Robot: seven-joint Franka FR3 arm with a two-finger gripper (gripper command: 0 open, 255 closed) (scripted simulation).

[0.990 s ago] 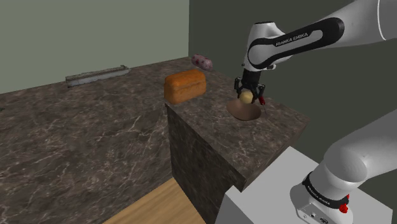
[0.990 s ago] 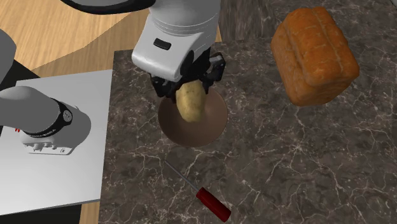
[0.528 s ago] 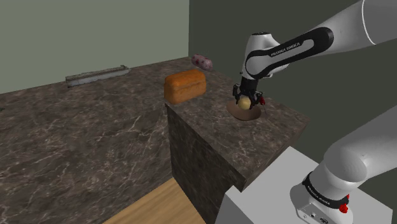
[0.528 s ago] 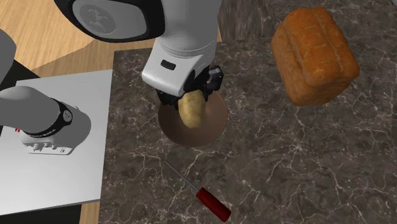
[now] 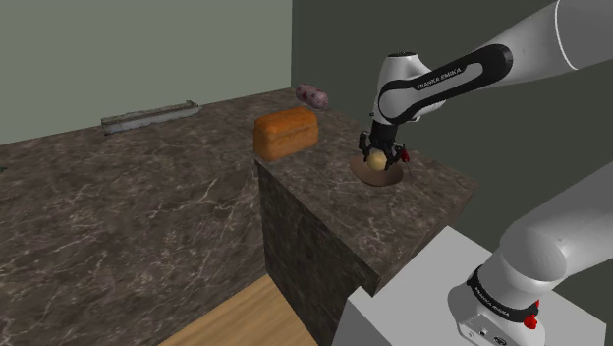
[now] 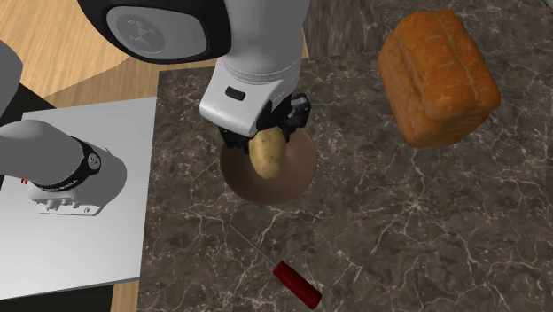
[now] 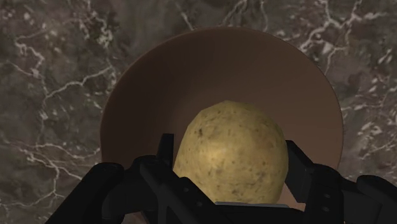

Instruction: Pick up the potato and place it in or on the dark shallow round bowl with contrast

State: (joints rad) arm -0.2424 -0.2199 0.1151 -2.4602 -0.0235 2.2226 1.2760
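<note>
Potato [image 7: 229, 153] is clamped in the hand [image 6: 263, 129], which has come down to hang just above the middle of the brown bowl [image 7: 210, 70]; letting go looks next.

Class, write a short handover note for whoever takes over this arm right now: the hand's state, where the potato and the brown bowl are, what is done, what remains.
Hand: shut on the potato, pointing down.
Potato: held over the middle of the brown bowl, close to it; contact cannot be told.
Bowl: on the dark veined counter, near the edge by the stand.
Done: pick-up and carry.
Left: open the hand, let the potato settle in the bowl, lift clear.
</note>
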